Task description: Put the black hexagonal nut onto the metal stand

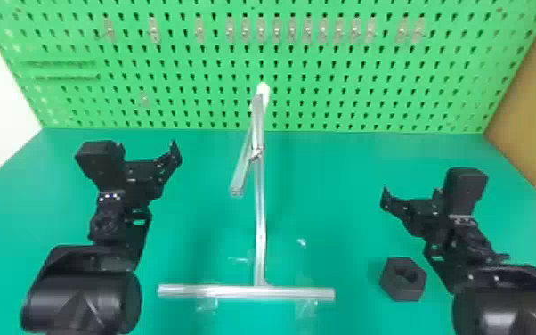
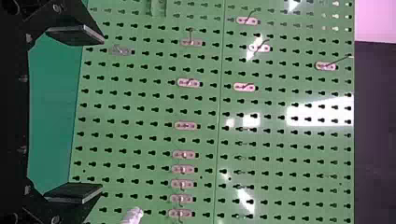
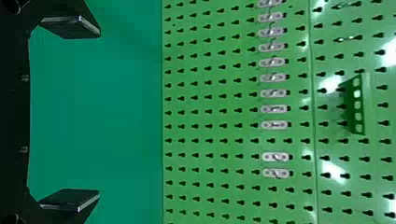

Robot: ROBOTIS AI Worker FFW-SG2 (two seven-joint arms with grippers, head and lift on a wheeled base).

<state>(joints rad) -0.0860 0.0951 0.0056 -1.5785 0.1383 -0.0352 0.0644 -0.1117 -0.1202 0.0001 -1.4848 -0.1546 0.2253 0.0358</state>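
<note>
Okay, biggest stuff first. There's a green table [image 1: 325,178] under everything, reaching out past both sets of fingers, and a green pegboard [image 1: 58,93] standing behind it, beyond all the fingertips.

Then the metal stand [image 1: 260,222], which sits pretty much between the two grippers' fingers. Its crosswise foot is closer to the robot than either pair of fingertips. There's a shorter bar angling off the main one, plus a white tip [image 1: 262,91] at the far end.

Left gripper [image 1: 147,146] is on one side of the stand, fingers spread wide with nothing in between them. Right gripper [image 1: 411,191] is over on the other side, same deal: fingers well apart, nothing gripped.

The black hexagonal nut [image 1: 403,292] is lying on the table with its hole facing up. It's nearer the robot than the right fingertips, just beside that arm and off to the right of the stand's foot. So it's not on the stand, and no finger's touching it.

Smallest bits: a row of metal hooks [image 1: 291,31] on the pegboard, well beyond the fingers, and clear tape [image 1: 306,307] by the stand's foot, closer to the robot than the fingertips.
</note>
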